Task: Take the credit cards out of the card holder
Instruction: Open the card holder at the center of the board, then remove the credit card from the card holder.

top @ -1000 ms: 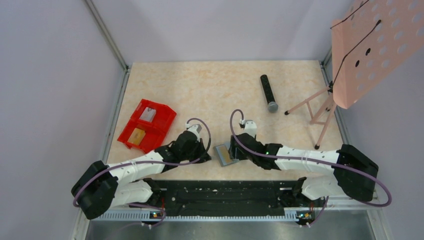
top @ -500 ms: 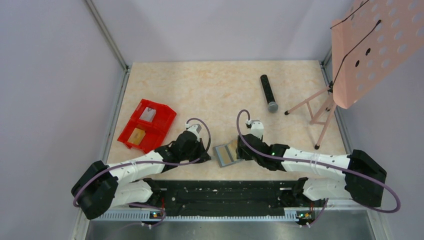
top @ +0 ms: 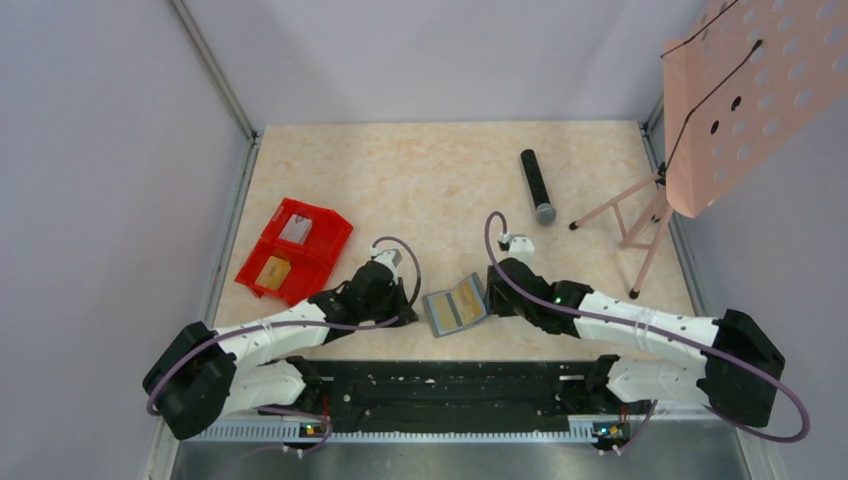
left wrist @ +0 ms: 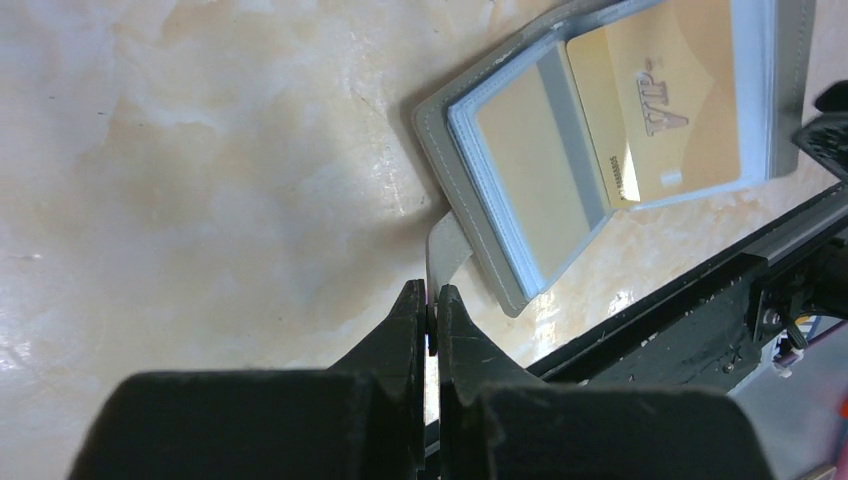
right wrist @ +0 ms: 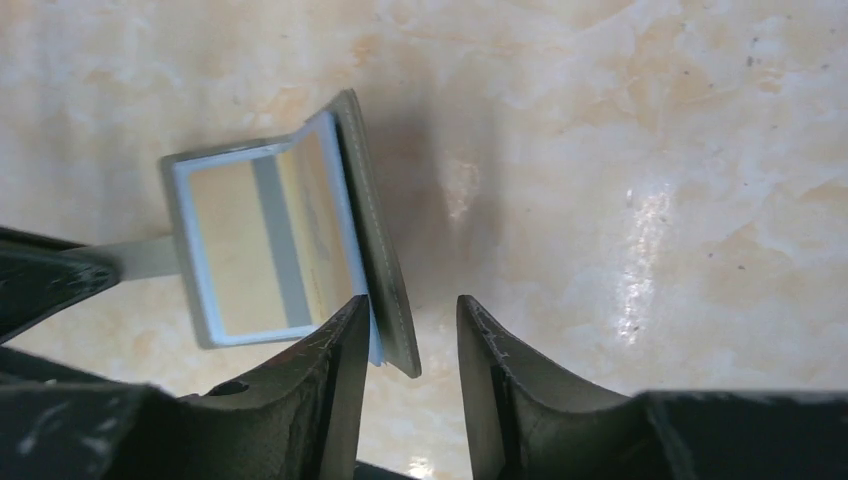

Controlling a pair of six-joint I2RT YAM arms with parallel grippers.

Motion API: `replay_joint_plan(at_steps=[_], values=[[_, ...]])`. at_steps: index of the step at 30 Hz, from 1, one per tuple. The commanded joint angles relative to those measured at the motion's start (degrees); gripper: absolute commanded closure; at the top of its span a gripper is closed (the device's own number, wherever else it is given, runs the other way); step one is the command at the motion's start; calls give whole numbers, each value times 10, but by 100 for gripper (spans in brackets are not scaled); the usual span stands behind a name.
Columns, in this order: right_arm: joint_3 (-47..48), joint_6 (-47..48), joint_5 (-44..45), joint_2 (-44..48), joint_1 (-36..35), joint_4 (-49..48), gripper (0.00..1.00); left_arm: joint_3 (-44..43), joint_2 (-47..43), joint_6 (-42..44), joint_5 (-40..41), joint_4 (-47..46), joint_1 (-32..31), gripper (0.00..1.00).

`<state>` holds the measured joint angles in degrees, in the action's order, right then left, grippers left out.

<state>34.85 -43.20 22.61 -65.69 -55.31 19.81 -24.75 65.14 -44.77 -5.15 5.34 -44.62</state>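
From above, the holder [top: 455, 306] is seen lying open on the table [top: 400, 180], near its front edge. At the left wrist, the left gripper [left wrist: 430, 290] is clenched, seemingly on the holder's tab [left wrist: 447, 248]. At the right wrist, the right gripper [right wrist: 410, 303] is parted; the holder's raised flap [right wrist: 385, 300] is set between its fingers [right wrist: 340, 360], touching one.

A red two-compartment bin [top: 300, 252] sits left of the left fingers [left wrist: 408, 330], with one item in each compartment. A black microphone [top: 537, 186] lies well beyond the right fingers [right wrist: 345, 350]. A pink perforated stand [top: 745, 90] stands far to their right.
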Motion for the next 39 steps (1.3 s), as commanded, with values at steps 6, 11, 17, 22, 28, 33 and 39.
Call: replay_joint_plan(at_steps=[6, 11, 17, 22, 28, 33, 39], values=[[87, 33, -118, 54, 4, -21, 76, -42, -17, 31, 0, 21, 25, 100], [87, 29, -172, 17, 4, -97, 80, -51, -12, 35, -10, 23, 33, 100], [74, 19, -163, -58, 5, -145, 82, -52, -14, 38, -10, 28, 39, 100], [27, 10, -139, -89, 17, -170, 83, -55, -7, 39, -6, 42, 56, 100], [-60, -13, -130, -90, 29, -234, 84, -55, 2, 35, -14, 44, 64, 98], [-97, -29, -145, -108, 29, -274, 86, -67, 15, 33, -22, 50, 64, 92], [-101, -30, -143, -93, 29, -264, 86, -107, 3, 36, -16, 95, 65, 82]])
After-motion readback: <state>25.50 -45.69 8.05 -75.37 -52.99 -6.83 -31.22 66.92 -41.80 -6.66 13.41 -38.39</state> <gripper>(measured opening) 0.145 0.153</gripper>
